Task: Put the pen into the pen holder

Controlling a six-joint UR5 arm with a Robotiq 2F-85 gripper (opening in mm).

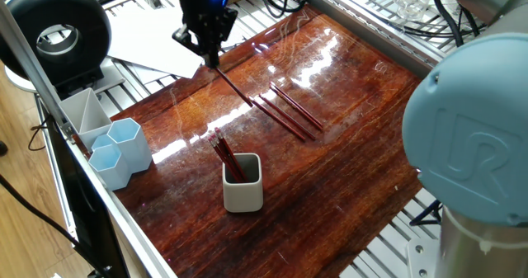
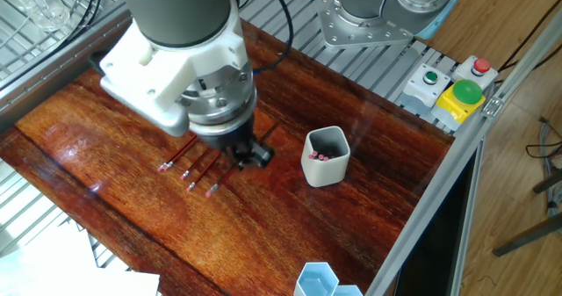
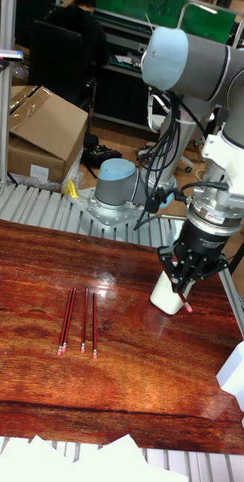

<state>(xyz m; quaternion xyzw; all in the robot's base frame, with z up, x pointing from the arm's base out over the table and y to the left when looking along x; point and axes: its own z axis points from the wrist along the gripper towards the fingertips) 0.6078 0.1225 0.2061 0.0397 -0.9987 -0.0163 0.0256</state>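
My gripper (image 1: 209, 59) is shut on a dark red pen (image 1: 235, 88) that hangs tilted from it above the far left of the wooden table (image 1: 355, 146). In the tall fixed view the gripper (image 3: 184, 290) hangs in front of the pen holder (image 3: 166, 300), and the pen's pink end (image 3: 188, 307) pokes out below. The off-white pen holder (image 1: 243, 189) stands near the table's front edge with several pens in it. It also shows to the right of the gripper (image 2: 248, 153), as the pen holder (image 2: 326, 160). Several more pens (image 1: 289, 113) lie side by side on the wood.
Pale blue hexagonal cups (image 1: 120, 150) and a grey compartment tray (image 1: 82, 113) sit at the left edge. White paper (image 1: 148, 35) lies behind the table, beside a black ring-shaped device (image 1: 58, 35). A button box (image 2: 457, 90) is mounted on the frame.
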